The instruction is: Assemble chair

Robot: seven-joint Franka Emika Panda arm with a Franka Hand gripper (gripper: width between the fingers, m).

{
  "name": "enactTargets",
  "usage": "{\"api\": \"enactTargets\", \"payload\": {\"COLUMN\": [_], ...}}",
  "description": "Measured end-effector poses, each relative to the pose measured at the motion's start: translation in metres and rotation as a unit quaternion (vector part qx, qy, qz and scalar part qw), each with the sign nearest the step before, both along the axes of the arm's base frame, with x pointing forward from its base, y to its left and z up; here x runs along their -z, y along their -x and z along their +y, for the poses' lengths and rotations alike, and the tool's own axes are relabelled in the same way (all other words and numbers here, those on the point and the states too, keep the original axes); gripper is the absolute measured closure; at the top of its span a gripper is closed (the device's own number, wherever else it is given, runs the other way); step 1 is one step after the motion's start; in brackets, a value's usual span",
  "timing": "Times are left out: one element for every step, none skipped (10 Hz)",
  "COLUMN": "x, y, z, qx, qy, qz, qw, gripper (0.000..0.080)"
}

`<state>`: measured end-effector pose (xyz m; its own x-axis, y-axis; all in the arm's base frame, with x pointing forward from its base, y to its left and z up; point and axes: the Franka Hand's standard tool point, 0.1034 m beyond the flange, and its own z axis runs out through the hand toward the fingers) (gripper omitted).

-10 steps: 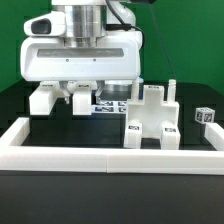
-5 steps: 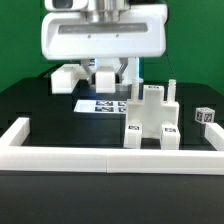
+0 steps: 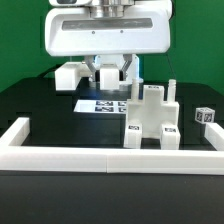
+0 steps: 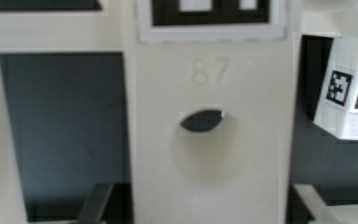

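Observation:
My gripper [image 3: 108,72] is shut on a white chair part [image 3: 71,75] and holds it above the table, in front of the marker board [image 3: 104,104]. In the wrist view the part [image 4: 202,150] is a flat white plank with a dark round hole and a marker tag at its far end. It lies between my two fingers [image 4: 105,203], about my gripper [image 4: 206,208]. A white chair piece [image 3: 150,120] with upright posts and small tags stands on the table at the exterior view's right. It also shows at the edge of the wrist view [image 4: 345,95].
A low white wall [image 3: 110,158] runs along the front of the black table and turns back at the exterior view's left [image 3: 14,134]. A small white tagged cube [image 3: 205,117] sits at the far right. A green backdrop is behind.
The gripper has risen off the table and shifted toward the exterior view's right with the white part in it. In the last half second it has barely moved.

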<state>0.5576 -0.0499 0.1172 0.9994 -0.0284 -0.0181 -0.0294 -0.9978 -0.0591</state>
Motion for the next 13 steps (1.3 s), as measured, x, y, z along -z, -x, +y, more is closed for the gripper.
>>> {"api": "enactTargets", "payload": {"x": [-0.006, -0.011, -0.014, -0.017, -0.019, -0.016, -0.014, -0.014, -0.013, -0.013, -0.011, -0.010, -0.008], "y": [0.003, 0.005, 0.004, 0.002, 0.001, 0.001, 0.002, 0.002, 0.002, 0.003, 0.005, 0.007, 0.008], "z": [0.015, 0.028, 0.040, 0.055, 0.073, 0.083, 0.082, 0.081, 0.081, 0.083, 0.092, 0.099, 0.104], "qx": [0.012, 0.019, 0.037, 0.053, 0.067, 0.069, 0.066, 0.066, 0.066, 0.070, 0.078, 0.076, 0.077], "qy": [-0.002, -0.004, -0.004, -0.003, 0.001, 0.002, 0.002, 0.002, 0.002, 0.002, 0.002, 0.002, 0.002], "qz": [-0.001, -0.002, -0.002, -0.003, -0.002, -0.003, -0.001, -0.001, -0.001, 0.000, -0.001, 0.001, 0.002], "qw": [1.000, 1.000, 0.999, 0.999, 0.998, 0.998, 0.998, 0.998, 0.998, 0.998, 0.997, 0.997, 0.997], "gripper": [0.0511, 0.0511, 0.0511, 0.0511, 0.0511, 0.0511, 0.0511, 0.0511, 0.0511, 0.0511, 0.0511, 0.0511, 0.0511]}}
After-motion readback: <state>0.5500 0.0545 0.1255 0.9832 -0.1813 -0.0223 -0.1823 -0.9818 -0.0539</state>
